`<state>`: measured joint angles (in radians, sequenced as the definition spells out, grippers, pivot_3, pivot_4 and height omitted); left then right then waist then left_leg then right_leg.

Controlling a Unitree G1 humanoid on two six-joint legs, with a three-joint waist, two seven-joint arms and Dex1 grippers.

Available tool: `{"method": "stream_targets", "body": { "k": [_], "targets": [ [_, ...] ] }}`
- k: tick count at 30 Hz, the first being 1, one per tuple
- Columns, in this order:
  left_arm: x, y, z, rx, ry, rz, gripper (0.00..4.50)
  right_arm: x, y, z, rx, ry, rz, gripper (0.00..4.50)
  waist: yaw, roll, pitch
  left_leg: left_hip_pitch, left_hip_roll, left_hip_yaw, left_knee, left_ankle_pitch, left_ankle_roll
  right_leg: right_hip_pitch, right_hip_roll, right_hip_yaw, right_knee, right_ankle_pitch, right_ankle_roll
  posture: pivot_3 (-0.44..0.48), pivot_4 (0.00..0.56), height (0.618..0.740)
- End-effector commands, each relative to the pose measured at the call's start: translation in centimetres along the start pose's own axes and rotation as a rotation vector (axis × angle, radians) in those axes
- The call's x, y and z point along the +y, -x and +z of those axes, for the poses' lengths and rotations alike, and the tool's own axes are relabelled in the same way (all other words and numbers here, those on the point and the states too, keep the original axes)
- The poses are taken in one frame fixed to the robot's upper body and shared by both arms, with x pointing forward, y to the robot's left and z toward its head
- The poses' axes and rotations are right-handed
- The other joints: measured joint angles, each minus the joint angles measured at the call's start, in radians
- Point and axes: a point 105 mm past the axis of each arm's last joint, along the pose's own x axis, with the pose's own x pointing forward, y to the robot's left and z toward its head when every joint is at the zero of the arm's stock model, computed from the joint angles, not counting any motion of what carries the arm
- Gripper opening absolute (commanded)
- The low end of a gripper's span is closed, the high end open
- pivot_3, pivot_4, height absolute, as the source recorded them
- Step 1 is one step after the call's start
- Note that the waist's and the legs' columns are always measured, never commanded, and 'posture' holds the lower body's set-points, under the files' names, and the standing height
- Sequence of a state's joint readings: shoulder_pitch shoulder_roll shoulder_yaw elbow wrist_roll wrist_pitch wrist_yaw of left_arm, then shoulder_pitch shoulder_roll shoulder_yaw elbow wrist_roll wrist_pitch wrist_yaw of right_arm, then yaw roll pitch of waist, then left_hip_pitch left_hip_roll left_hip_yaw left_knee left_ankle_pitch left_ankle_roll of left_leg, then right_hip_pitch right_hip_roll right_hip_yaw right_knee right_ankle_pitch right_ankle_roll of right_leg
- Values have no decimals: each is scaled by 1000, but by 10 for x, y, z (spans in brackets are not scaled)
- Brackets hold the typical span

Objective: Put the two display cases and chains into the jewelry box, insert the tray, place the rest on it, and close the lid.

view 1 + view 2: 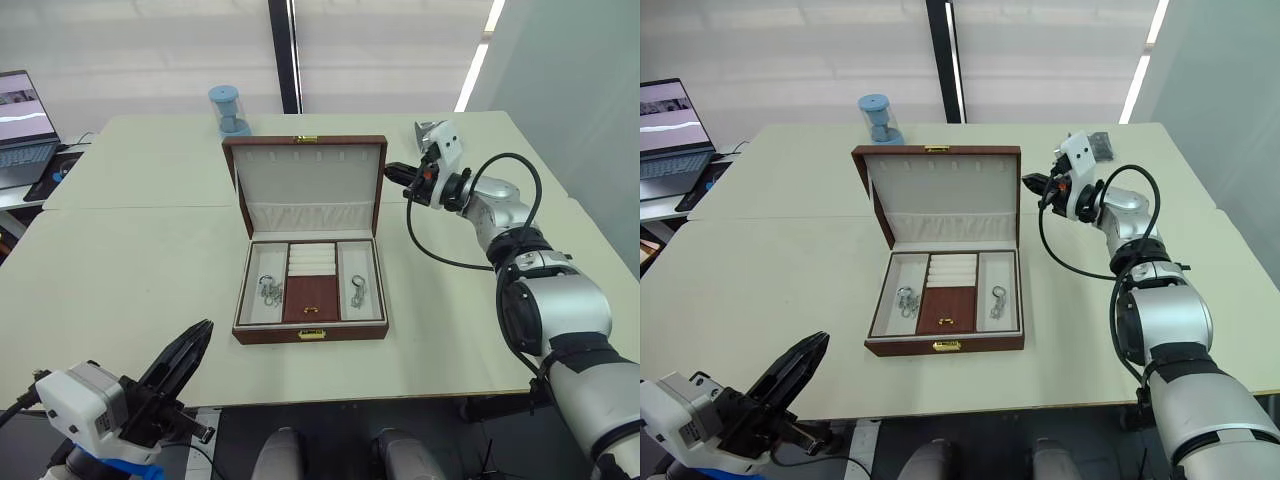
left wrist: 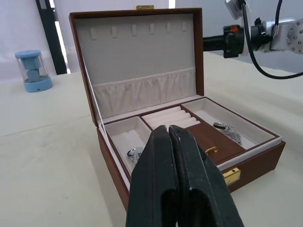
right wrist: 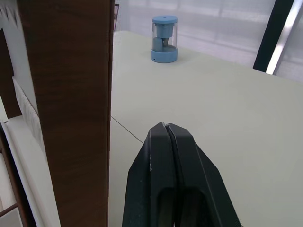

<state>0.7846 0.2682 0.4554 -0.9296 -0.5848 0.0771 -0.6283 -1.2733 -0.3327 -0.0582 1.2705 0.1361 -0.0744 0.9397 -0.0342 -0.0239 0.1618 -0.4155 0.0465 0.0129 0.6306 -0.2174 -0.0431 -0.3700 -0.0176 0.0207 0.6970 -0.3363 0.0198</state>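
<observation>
Sits open near the middle of the bench (image 1: pixel 130 270): jewelry box (image 1: pixel 310 335), with the tray (image 1: pixel 310 322) already seated inside and the lid (image 1: pixel 305 180) standing upright at the back. Holds small silvery pieces in the tray's two outer compartments, chains (image 1: pixel 270 291) on the left side and another piece on the right; too small to tell exactly what.

Looks like only the closing remains. Likely stiff and fairly light, that lid, swinging on its rear hinge; best pushed from behind near the top edge, by the gold clasp plate, and eased down so the box does not skid on the smooth bench and the loose pieces do not jump.

Hovers just beside the lid's right edge, right gripper (image 1: pixel 392 169), fingers pressed together and empty. Hangs low at the near bench edge, well apart from the box, left gripper (image 1: pixel 190 350), fingers likewise closed on nothing.

Shows the lid's brown outer edge close up and a blue canister (image 3: pixel 164 39) beyond, right wrist view; gives the lid's gathered pocket, hook row and tray interior from the front, left wrist view
</observation>
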Motion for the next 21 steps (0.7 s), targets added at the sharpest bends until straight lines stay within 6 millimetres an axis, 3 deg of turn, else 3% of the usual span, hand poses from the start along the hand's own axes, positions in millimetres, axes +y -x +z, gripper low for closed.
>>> {"method": "stream_targets", "body": {
  "k": [1, 14, 21],
  "targets": [
    [-7, -1, 12, -44, -24, -3, 8, 0, -5, 24, -58, 43, -6, 0, 0, 0, 0, 0, 0, 0, 0, 0, 0, 0, 0, 0, 0, 0, 0, 0, 150, 740],
    [-7, 3, 7, -51, -33, 20, 8, 12, -12, 26, -67, 29, 74, 0, 0, 1, 0, 0, 0, 0, 0, 0, 0, 0, 0, 0, 0, 0, 0, 0, 150, 740],
    [-5, 10, 0, -32, -29, 21, 8, 53, 9, 21, -64, -134, 529, 0, -10, 1, 1, 0, 1, 1, 0, 0, 0, 0, 0, 1, 0, 0, 0, 0, 150, 740]
  ]
}}
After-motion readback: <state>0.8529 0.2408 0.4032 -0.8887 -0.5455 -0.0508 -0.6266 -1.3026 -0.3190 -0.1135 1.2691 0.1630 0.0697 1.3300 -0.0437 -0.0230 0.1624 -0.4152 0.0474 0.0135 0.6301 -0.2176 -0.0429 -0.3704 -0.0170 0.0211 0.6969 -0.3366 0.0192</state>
